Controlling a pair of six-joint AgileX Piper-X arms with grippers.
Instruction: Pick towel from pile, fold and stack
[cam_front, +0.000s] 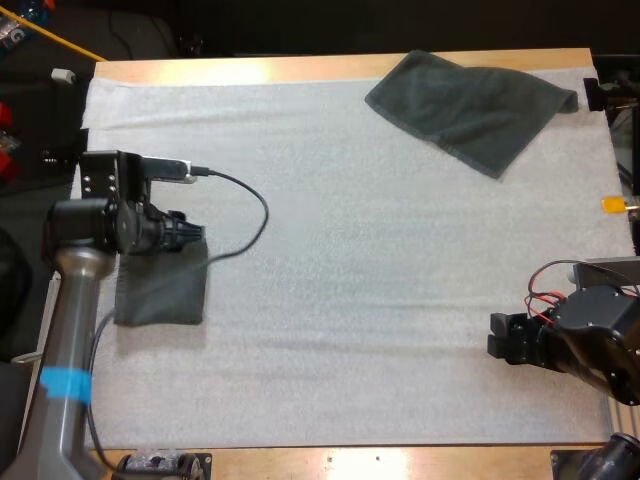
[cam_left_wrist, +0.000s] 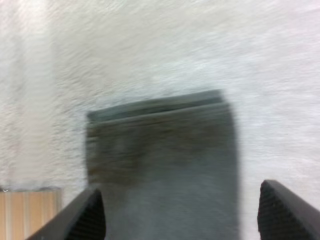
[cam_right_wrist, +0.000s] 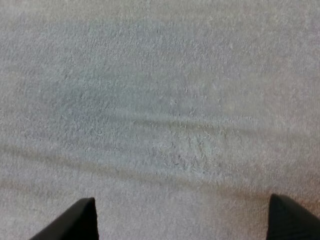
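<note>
A folded dark grey-green towel (cam_front: 160, 292) lies flat near the mat's left edge. My left gripper (cam_front: 190, 238) hovers over its far end. In the left wrist view the gripper (cam_left_wrist: 180, 192) is open, its fingers (cam_left_wrist: 85, 217) standing apart on either side of the folded towel (cam_left_wrist: 162, 160) without touching it. A second towel (cam_front: 470, 105) lies loosely spread at the far right corner of the mat. My right gripper (cam_front: 505, 338) is near the front right. In the right wrist view it (cam_right_wrist: 182, 205) is open over the bare mat (cam_right_wrist: 160, 100).
The white mat (cam_front: 360, 270) covers most of the wooden table (cam_front: 250, 70). The table's left edge (cam_left_wrist: 27, 212) lies just beside the folded towel.
</note>
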